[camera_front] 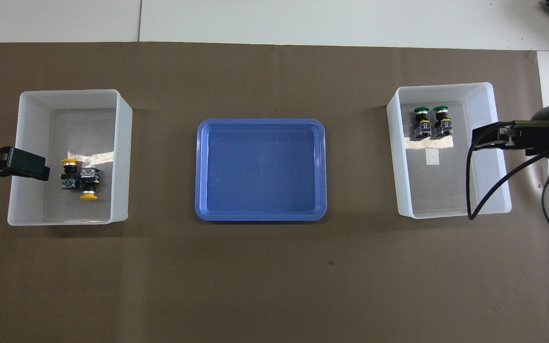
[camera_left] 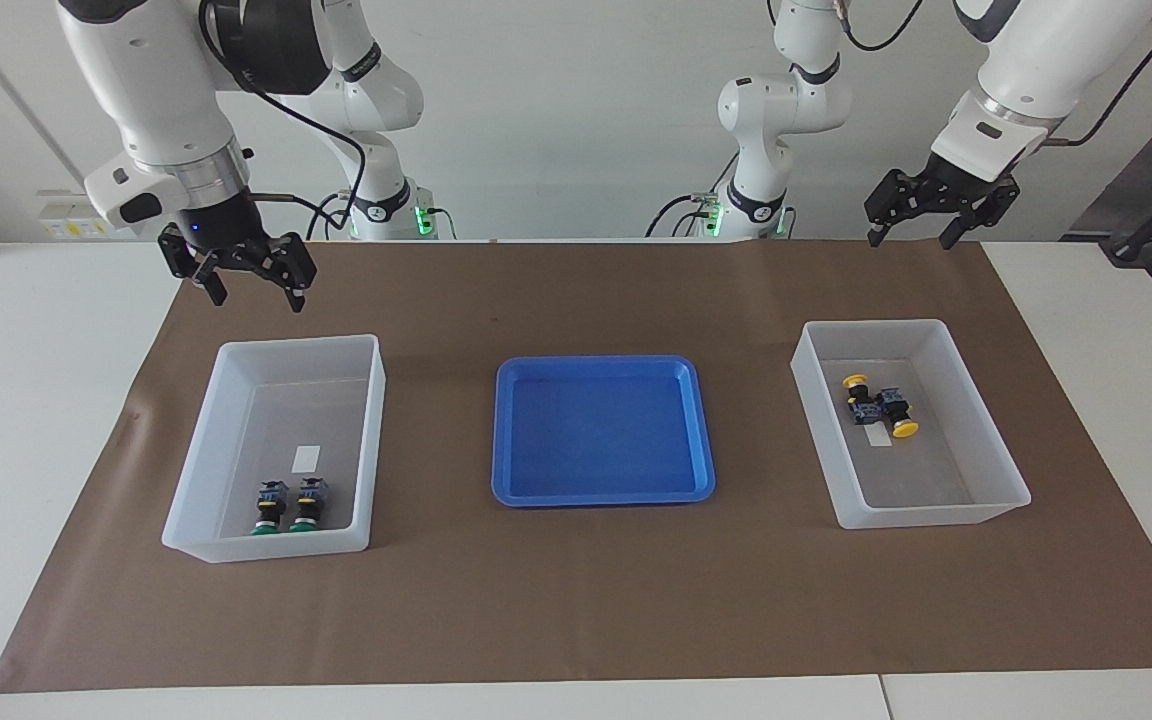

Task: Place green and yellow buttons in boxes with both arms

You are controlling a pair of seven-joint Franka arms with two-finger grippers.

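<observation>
By the look of things the sorting is finished: all four small push-buttons with black-and-blue bodies already lie inside the two translucent white rectangular plastic bins, and nothing is left to pick up that the views show. The two green-capped buttons (camera_left: 286, 505) lie side by side, touching or nearly so, on the floor of the bin toward the right arm's end of the surface (camera_left: 198, 445), in the part of that bin farthest from the robots, caps pointing away from them, just past the small white sticker on the base. The two yellow-capped buttons (camera_left: 880, 404) lie on their sides in a close pair, bodies together and caps pointing opposite ways, near the middle of the bin toward the left arm's end (camera_left: 996, 440), partly on its sticker. The shallow blue plastic tray (camera_left: 506, 430) between the two bins holds nothing, and no button shows on the brown mat (camera_left: 576, 600) that covers the surface. The right gripper (camera_left: 251, 290) hangs raised by the outer long side of the green-button bin, about midway along it, its jaws spread apart and gripping nothing. The left gripper (camera_left: 914, 235) hangs raised by the outer long side of the yellow-button bin, about midway along it, its jaws likewise spread wide and empty. Each colour sits in its own bin, so I judge that what remains, if anything, is only for the arms to draw back to rest.
</observation>
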